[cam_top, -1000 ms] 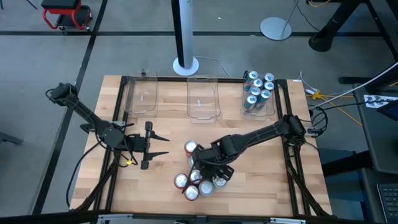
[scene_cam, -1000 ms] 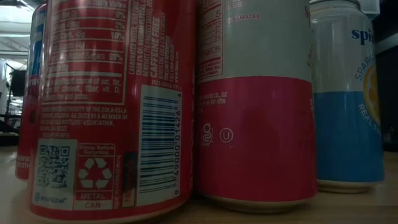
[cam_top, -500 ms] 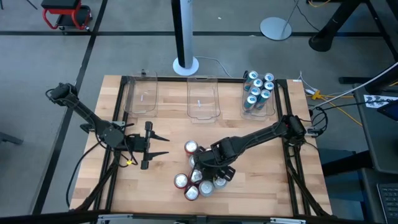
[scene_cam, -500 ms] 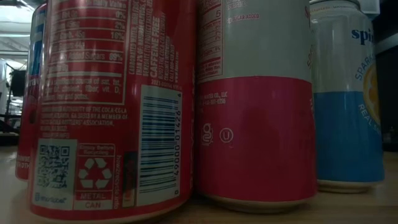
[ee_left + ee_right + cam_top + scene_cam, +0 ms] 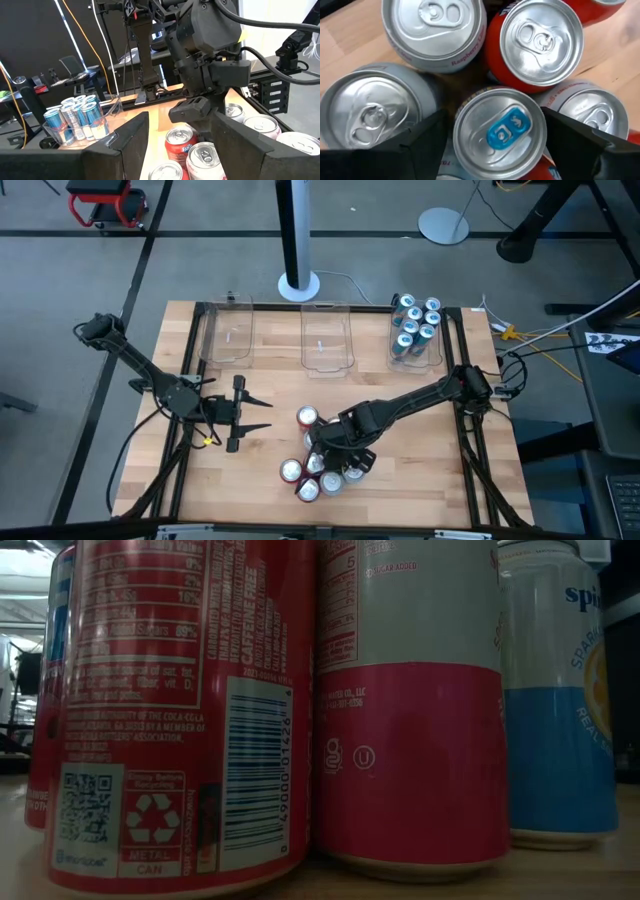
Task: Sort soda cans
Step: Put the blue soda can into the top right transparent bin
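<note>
Several soda cans [image 5: 312, 468], red and silver-and-red, stand upright in a cluster near the table's near edge. One red can [image 5: 307, 417] stands just beyond them. My right gripper [image 5: 333, 448] hangs open over the cluster, pointing down. In the right wrist view its fingers [image 5: 422, 142] stand on either side of a can with a blue tab [image 5: 499, 132]; whether they touch it, I cannot tell. My left gripper [image 5: 262, 413] waits open, left of the cluster, above the table. Several teal cans [image 5: 415, 325] stand in the far right bin.
Three clear plastic bins stand along the far edge: left bin [image 5: 225, 335], middle bin [image 5: 327, 340], right bin [image 5: 398, 350] with the teal cans. Neighbouring cans [image 5: 540, 42] crowd close around the blue-tab can. Bare wood lies between the cluster and the bins.
My right gripper has come down a little over the cluster of cans. The cans have stayed where they were.
</note>
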Tool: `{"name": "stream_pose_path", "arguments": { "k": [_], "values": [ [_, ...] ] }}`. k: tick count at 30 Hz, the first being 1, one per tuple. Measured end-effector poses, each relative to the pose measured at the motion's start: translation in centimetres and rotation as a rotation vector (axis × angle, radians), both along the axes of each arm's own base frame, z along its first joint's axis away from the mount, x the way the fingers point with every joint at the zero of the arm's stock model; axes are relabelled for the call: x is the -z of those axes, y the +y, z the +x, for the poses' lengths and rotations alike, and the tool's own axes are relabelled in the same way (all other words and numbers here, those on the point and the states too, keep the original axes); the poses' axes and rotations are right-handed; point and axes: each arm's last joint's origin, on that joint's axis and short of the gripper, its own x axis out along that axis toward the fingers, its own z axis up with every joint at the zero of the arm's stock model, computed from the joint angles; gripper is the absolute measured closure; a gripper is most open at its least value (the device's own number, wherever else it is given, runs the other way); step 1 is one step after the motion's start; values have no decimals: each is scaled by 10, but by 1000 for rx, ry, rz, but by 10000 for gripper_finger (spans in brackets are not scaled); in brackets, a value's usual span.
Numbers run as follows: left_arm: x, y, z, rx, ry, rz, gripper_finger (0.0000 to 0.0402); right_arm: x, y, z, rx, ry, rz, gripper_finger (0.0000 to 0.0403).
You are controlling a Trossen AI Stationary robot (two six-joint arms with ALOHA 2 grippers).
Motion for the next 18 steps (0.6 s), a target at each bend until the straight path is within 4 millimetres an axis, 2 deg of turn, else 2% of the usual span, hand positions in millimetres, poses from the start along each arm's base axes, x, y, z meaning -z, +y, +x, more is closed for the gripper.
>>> {"name": "stream_pose_path", "arguments": {
  "k": [4, 10, 18],
  "values": [
    [0, 0, 0, 0, 0, 0, 200, 1, 0, 0, -1, 4, -2, 108],
    [0, 0, 0, 0, 0, 0, 200, 1, 0, 0, -1, 2, -3, 167],
    [0, 0, 0, 0, 0, 0, 200, -1, -1, -1, -21, 2, -11, 164]
  ]
}}
